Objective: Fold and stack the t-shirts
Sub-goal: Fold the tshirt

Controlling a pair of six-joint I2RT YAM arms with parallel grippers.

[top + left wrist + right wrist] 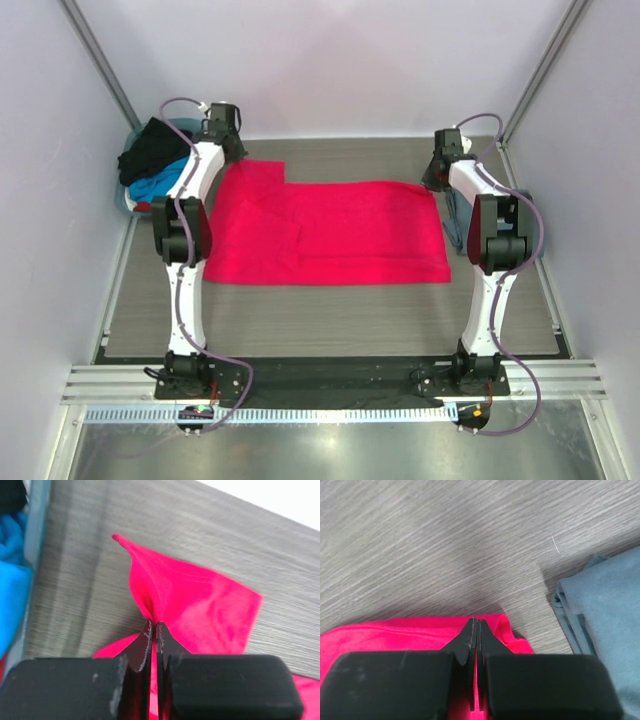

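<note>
At the far left a pile (152,160) of black and blue shirts sat in a bin on the table (330,320). The left arm (182,230) reached forward to the far left corner of the red shirt (340,235), its wrist tipped down. The left gripper (153,629) was pressed together on a peak of that cloth, which rose in a small tent off the wood. The red shirt lay spread flat across the middle of the table, one part folded over near its left end. It looked light and limp and would likely sag wherever unsupported, so the two far corners seemed the right places to hold. The right arm (495,240) mirrored the left at the far right corner, with the right gripper (475,626) closed on the hem. Just right of it lay a folded grey shirt (605,630).
</note>
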